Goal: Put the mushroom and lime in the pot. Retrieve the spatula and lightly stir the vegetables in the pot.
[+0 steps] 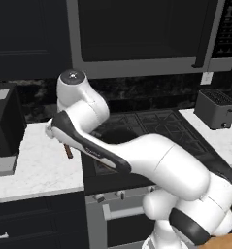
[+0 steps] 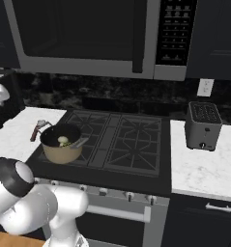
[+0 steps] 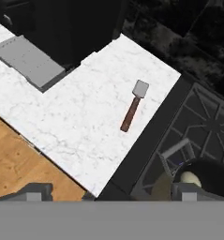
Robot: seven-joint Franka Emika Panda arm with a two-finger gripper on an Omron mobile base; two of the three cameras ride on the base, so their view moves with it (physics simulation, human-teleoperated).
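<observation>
The spatula (image 3: pixel 133 105) lies flat on the white marble counter (image 3: pixel 80 117) left of the stove, grey blade away from me and red-brown handle toward me. It also shows beside the pot (image 2: pixel 61 144) as the spatula (image 2: pixel 36 129), and its handle (image 1: pixel 68 151) peeks out behind my arm. The tan pot (image 3: pixel 160 186) stands on the front left burner with the pale mushroom (image 2: pixel 63 140) (image 3: pixel 189 177) inside. I cannot make out the lime. My gripper (image 3: pixel 112 192) hangs high above the counter's front edge, open and holding nothing.
A black appliance (image 3: pixel 62 28) with a grey tray (image 3: pixel 29 61) stands on the counter's left. The stove (image 2: pixel 122 140) has dark grates, with a microwave (image 2: pixel 88 38) above and a toaster (image 2: pixel 202 126) on the right counter. Wooden floor (image 3: pixel 19 159) lies below the counter edge.
</observation>
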